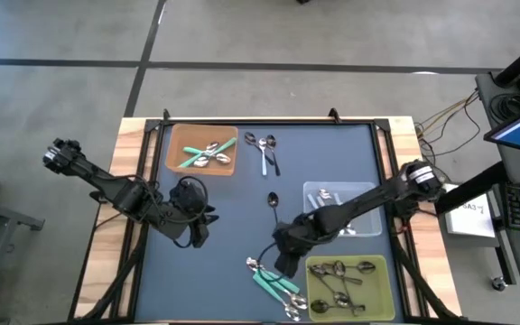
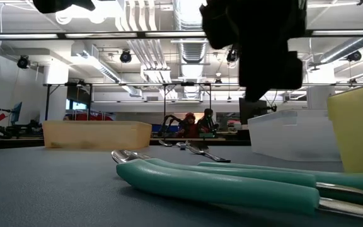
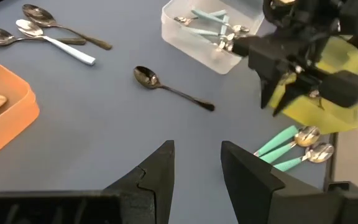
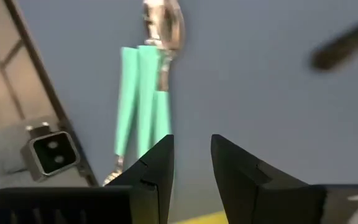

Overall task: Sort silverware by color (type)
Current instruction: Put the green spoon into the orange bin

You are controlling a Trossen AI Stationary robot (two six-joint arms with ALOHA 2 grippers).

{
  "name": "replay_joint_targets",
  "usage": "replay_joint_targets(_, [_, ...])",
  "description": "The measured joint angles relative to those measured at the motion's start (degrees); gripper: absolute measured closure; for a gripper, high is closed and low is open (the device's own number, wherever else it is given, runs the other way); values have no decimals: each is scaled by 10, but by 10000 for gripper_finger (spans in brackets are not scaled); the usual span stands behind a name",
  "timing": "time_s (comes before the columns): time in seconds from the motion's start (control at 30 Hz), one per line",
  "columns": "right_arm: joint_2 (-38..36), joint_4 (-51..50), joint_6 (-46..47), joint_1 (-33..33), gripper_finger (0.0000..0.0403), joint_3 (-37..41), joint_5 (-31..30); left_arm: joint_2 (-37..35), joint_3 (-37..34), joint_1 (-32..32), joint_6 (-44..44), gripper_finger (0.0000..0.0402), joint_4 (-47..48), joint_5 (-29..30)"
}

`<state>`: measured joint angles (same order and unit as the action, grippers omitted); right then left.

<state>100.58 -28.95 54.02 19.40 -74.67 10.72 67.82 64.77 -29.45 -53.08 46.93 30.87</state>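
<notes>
Three trays (image 1: 201,149) ring mat; right gripper (image 1: 285,264) above teal spoons (image 1: 274,283), fingers narrow, empty; left gripper (image 1: 199,229) over bare mat, also empty.

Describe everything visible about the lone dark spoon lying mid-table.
The lone dark-handled metal spoon is small, with a shiny oval bowl and a thin dark handle. It lies flat on the dark blue table mat, apart from every tray and other spoon, its bowl toward the table's far edge. Nothing touches it; both arms are elsewhere.

The right tool (image 1: 284,262) hangs low at lower centre, fingers parted, seemingly empty; the left tool (image 1: 197,233) waits centre-left, fingers apart.
</notes>
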Motion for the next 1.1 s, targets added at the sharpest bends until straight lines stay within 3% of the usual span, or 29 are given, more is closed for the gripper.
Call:
replay_joint_targets(0.2, [69, 18, 0, 9, 305, -20, 73, -6, 0, 0, 14, 288, 25, -14])
replay_joint_targets(0.33, [111, 19, -1, 19, 305, -53, 90, -14, 0, 0, 31, 288, 39, -34])
replay_joint_targets(0.57, [169, 15, -10, 29, 305, -112, 89, -33, 0, -1, 61, 288, 46, -34])
replay_joint_targets(0.9, [225, -90, -67, 29, 305, -201, 78, -61, 0, -1, 79, 288, 63, -34])
replay_joint_targets(1.1, [230, -162, -100, 22, 305, -232, 16, -69, 0, -1, 79, 288, 77, -33])
